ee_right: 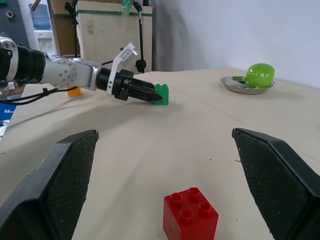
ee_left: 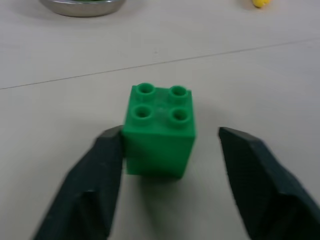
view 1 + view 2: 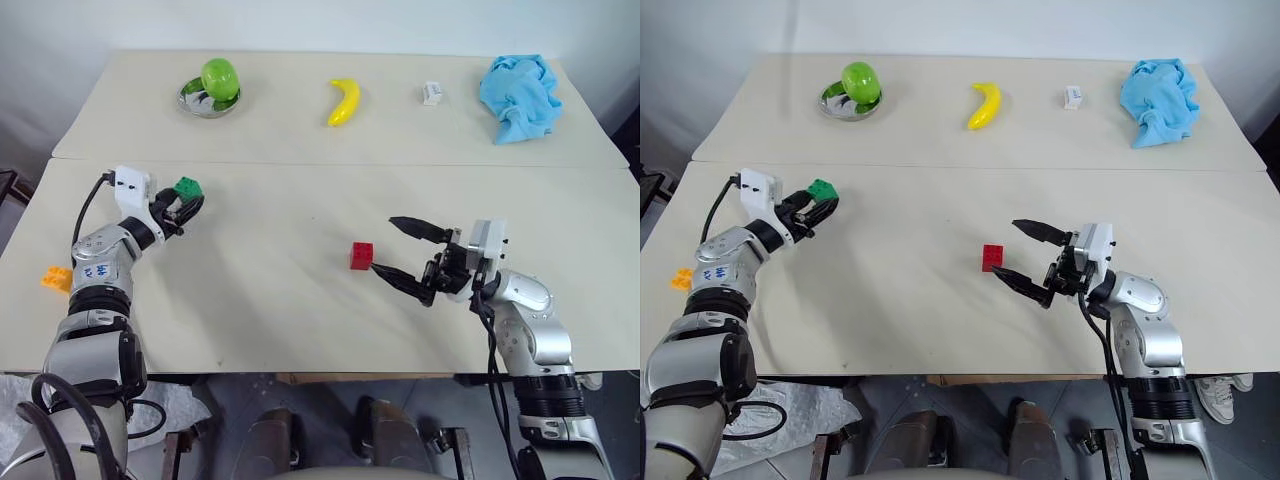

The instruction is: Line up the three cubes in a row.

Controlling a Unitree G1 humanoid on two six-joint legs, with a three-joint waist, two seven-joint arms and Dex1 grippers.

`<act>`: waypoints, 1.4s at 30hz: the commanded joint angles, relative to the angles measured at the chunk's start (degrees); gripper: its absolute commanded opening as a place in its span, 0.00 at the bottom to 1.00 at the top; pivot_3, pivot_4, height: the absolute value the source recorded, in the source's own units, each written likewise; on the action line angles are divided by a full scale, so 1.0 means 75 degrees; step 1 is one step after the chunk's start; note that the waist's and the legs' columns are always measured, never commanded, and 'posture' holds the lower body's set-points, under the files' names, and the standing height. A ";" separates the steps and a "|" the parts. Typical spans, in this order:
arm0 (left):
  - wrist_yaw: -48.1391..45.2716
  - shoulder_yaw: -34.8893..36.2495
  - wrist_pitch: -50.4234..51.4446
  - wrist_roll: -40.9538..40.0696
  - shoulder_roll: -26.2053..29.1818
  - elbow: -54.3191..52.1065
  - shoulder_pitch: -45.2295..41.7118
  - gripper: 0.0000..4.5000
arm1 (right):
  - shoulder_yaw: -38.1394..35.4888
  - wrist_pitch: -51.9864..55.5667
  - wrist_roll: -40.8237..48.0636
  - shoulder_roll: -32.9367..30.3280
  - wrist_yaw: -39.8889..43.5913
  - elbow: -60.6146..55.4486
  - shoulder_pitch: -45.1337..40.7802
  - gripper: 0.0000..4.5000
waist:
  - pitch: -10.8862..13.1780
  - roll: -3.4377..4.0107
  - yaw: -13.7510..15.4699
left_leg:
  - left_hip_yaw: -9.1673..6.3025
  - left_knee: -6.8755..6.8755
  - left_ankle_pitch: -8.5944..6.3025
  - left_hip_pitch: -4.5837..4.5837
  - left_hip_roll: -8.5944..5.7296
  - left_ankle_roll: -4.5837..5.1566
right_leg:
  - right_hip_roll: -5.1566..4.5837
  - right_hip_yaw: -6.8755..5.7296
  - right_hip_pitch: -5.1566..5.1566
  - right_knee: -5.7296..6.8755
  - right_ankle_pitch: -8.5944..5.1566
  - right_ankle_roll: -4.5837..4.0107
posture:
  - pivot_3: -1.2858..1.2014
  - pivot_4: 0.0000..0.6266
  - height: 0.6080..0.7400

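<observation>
Left pincer (image 2: 165, 150) straddles green cube (image 2: 159, 131), one finger touching, not yet pinched. Right pincer (image 3: 398, 250) spread, red cube (image 3: 362, 256) at its 9 o'clock. Orange cube (image 3: 56, 278) sits at the table (image 3: 300, 320) edge.

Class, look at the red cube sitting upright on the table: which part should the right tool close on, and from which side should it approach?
Probably its two flat side walls, below the studs. The red cube stands upright, studs up, and the open right tool already faces it, so a level approach from the robot's right looks easiest.
</observation>
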 commanded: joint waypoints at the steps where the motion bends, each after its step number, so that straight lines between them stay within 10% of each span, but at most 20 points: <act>1: -0.0095 0.0017 -0.0204 0.0045 0.0126 -0.0067 -0.0071 0.35 | 0.0001 -0.0157 0.0032 0.0022 -0.0033 -0.0225 -0.0017 1.00 | 0.0000 0.0000 -0.0001 | 0.0000 0.0000 0.0000 0.0000 0.0001 0.0000 | 0.0000 0.0000 0.0000 0.0000 0.0000 0.0000 | 0.52 0.24 1.00; 16: -0.4791 -0.1901 -0.0908 -0.0050 -0.0872 -0.2978 0.0567 0.33 | -0.1104 0.0596 0.0975 -0.1512 0.0729 -0.0970 0.1369 1.00 | 0.0002 -0.0005 0.0046 | 0.0007 0.0014 0.0000 -0.0009 0.0000 0.0002 | -0.0004 -0.0002 0.0001 0.0000 0.0000 0.0000 | 0.52 0.24 1.00; 32: -0.5021 -0.2387 -0.2394 0.0915 -0.1220 -0.0046 -0.0718 0.33 | -0.1283 0.0800 0.1048 -0.1462 0.0193 -0.1825 0.2339 1.00 | 0.0012 -0.0022 0.0094 | 0.0075 0.0072 -0.0002 -0.0010 0.0030 0.0003 | 0.0012 0.0025 -0.0001 0.0021 0.0005 0.0008 | 0.52 0.24 1.00; 42: -0.5318 -0.1595 -0.2110 0.0137 -0.1095 -0.0724 -0.0631 0.99 | -0.1066 0.0757 0.0976 -0.1437 0.0165 -0.1716 0.2180 1.00 | 0.0012 -0.0023 0.0152 | 0.0045 0.0078 -0.0004 -0.0012 0.0032 0.0007 | 0.0011 0.0029 -0.0001 0.0022 0.0008 0.0013 | 0.52 0.24 1.00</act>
